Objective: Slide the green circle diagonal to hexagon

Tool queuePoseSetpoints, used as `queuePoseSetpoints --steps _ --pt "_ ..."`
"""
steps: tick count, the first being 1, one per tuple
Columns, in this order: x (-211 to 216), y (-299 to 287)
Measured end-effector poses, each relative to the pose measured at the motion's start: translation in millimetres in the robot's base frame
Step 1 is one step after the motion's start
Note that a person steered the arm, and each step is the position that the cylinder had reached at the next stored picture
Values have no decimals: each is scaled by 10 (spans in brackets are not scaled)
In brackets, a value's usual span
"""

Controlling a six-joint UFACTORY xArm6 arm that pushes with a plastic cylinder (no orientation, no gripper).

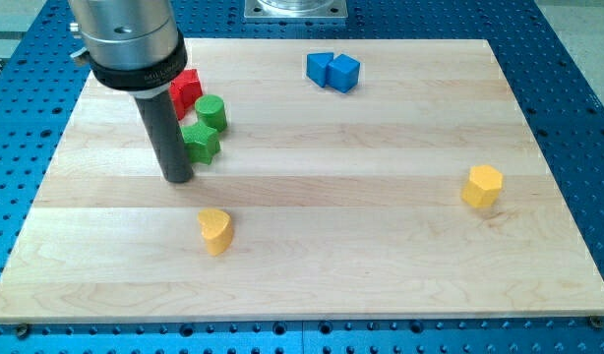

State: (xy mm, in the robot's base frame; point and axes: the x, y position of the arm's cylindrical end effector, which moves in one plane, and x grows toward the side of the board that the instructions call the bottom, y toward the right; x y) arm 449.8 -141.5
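Pale maple-coloured wood makes up the worktop [312, 265], a planked board lying on a blue perforated base. The green circle, a short green cylinder [211, 112], stands near the worktop's top-left corner, touching or all but touching a green star-shaped block [201, 142] just below it and a red block [187, 89] up and to its left, the red one's shape partly hidden behind the arm. There is no pincer on this arm, so nothing opens, closes or holds; it ends in a dark rod, and my tip [178, 180] rests on the wood just below and left of the green star, not clearly touching it. The relation that matters: the green cylinder lies up and to the right of my tip, with the green star between them, while the yellow hexagon-like block [482, 186] sits well apart, toward the worktop's right edge. By my judgement, a push toward the hexagon has to start from the cylinder's left side, so the tip would first need to round the star and the red block. A yellow heart-shaped block [215, 230] near the bottom edge and two touching blue blocks [332, 71] near the top edge lie clear of that route.
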Motion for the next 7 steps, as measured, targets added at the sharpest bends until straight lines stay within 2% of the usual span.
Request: queuePoseSetpoints --steps 2,5,7 --pt "-619 -192" --pt "-1294 607" --pt "-1371 1009"
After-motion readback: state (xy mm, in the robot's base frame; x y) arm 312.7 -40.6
